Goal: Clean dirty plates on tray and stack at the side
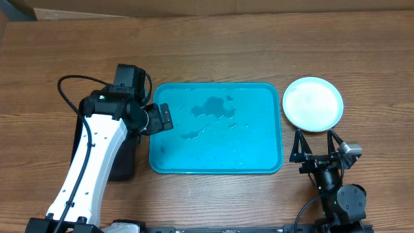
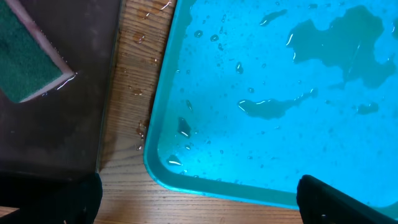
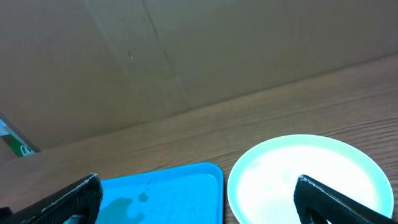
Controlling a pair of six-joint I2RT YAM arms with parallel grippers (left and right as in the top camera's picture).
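The turquoise tray (image 1: 217, 169) lies in the middle of the table, with water puddles and no plate on it. It also shows in the left wrist view (image 2: 186, 182) and the right wrist view (image 3: 208, 169). A pale mint rimmed plate (image 1: 313, 103) (image 3: 280, 180) rests on the wood right of the tray. I cannot tell if other plates lie under it. The white and yellow-green plates are not in view. My left gripper (image 1: 159, 118) (image 2: 199, 200) is open and empty over the tray's left edge. My right gripper (image 1: 315, 146) (image 3: 199, 200) is open and empty just in front of the plate.
A black tray (image 1: 123, 163) (image 2: 62, 124) lies left of the turquoise tray, partly under my left arm, with a green sponge (image 2: 25, 62) in it. Water drops wet the wood between the trays. A brown cardboard wall (image 3: 155, 56) stands behind the table.
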